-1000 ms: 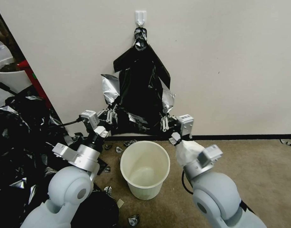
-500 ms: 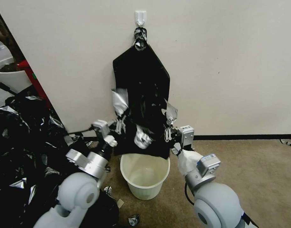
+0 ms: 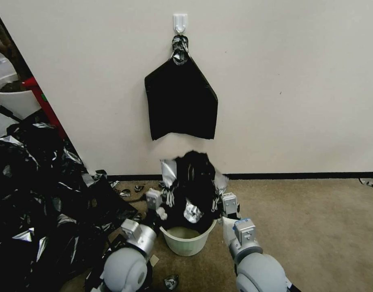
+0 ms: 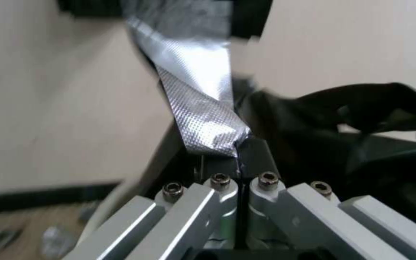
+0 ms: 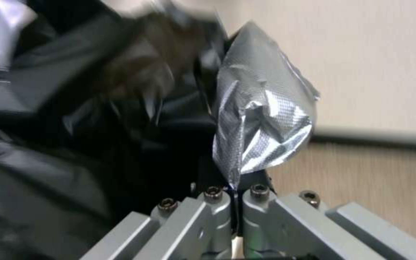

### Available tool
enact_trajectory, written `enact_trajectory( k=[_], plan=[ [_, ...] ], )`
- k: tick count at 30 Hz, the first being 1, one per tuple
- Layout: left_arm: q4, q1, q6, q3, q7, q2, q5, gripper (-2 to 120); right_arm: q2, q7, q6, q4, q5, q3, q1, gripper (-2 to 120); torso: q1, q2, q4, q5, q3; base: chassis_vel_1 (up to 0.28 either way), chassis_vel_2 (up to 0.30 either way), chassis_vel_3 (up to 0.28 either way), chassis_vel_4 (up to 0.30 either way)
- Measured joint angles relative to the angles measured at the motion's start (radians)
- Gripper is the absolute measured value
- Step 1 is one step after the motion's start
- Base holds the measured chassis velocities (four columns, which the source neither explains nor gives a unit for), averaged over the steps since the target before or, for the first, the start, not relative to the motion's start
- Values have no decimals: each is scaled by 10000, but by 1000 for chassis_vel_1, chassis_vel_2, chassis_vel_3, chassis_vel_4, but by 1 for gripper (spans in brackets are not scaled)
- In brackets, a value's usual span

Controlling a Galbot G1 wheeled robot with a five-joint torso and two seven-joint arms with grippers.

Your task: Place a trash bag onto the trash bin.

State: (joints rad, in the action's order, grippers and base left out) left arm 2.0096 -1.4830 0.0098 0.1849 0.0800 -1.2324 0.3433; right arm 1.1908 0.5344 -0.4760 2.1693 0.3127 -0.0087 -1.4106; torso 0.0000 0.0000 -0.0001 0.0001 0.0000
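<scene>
While the heap of black plastic sprawls over the floor at the robot's left, a pale wall stands ahead with a flat black sheaf hanging from a white hook. Below that sheaf, the trash bag is stretched between the two arms and hangs directly over the trash bin, its lower folds dipping inside the rim so that most of the bin's mouth is covered. The bin sits upright on the brown carpet, close to the dark baseboard.

At the bag's left edge, the left pincer is clenched on a silvery fold of film; the left wrist view shows the pincer pressed together with the textured film pinched in between. At the right edge, the right pincer grasps the bag likewise, and the right wrist view shows this pincer closed tight on a crumpled silvery flap, with dark film bunched beside it.

Small scraps of black plastic lie on the carpet near the bin.
</scene>
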Motion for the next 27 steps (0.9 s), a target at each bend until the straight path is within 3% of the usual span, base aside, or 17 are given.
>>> enact_trajectory(
  k=[1,4,5,7,8,10,19,27],
  plan=[
    [0,0,0,0,0,0,0,0,0,0,0,0,0,0,0,0,0,0,0,0,0,0,0,0,0],
    [720,-278,1156,-227,1459,219,-392,0,-69,2078,-964,630,2460,-187,117,0,0,0,1,-2,0,0,0,0,0],
    [720,-278,1156,-227,1459,219,-392,0,-69,2078,-964,630,2460,-187,117,0,0,0,1,-2,0,0,0,0,0],
    [1437,-506,2286,-466,2379,448,-553,0,-182,3009,-1546,1126,3849,-278,46,0,0,0,2,0,-1,0,0,0,0],
    [1437,-506,2286,-466,2379,448,-553,0,-182,3009,-1546,1126,3849,-278,46,0,0,0,2,0,-1,0,0,0,0],
    [2042,-696,3293,-754,3171,714,-626,0,-417,3443,-1831,1496,4524,-487,-158,0,0,0,1,-1,-1,0,0,0,0],
    [2801,-975,4511,-901,4673,1161,-589,0,-982,3628,-2109,1797,4816,-813,-232,0,0,0,0,-1,0,0,0,0,0],
    [2924,-1601,4660,-693,5356,1398,-625,0,-1228,3706,-2289,1703,4710,-1208,-151,0,0,0,1,-1,-1,0,0,0,0]
  ],
)
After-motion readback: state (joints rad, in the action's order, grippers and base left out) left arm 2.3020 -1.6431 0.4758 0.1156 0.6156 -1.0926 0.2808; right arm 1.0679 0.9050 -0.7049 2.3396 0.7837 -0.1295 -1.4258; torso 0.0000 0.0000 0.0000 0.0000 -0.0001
